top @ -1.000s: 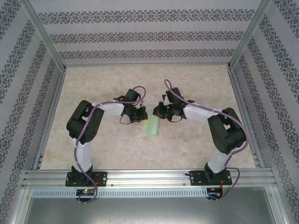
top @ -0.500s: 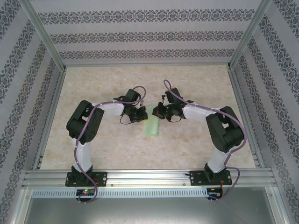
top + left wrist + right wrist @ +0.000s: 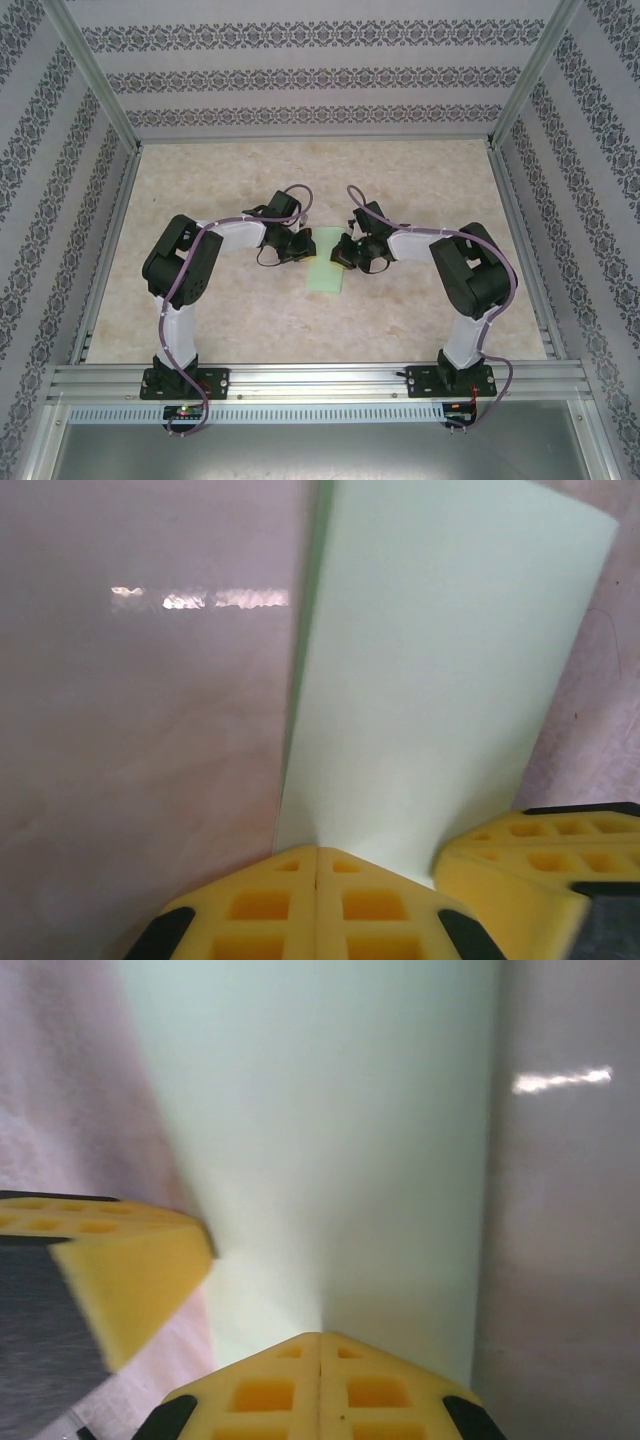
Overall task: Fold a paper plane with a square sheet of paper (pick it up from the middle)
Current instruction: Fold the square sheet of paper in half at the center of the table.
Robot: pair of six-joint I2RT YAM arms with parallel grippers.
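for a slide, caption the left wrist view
Shut left gripper at the near edge of the pale green paper, right gripper's finger beside it

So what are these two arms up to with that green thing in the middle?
It's a paper-folding job. Two robot arms are working on a pale green sheet of paper lying in the middle of the table. The left gripper and the right gripper meet over it from either side, both shut, with their fingertips against the paper. The sheet lies as a narrow rectangle, apparently folded over, with no pointed tip yet. Whether they are pinching it or pressing it flat, I cannot tell.
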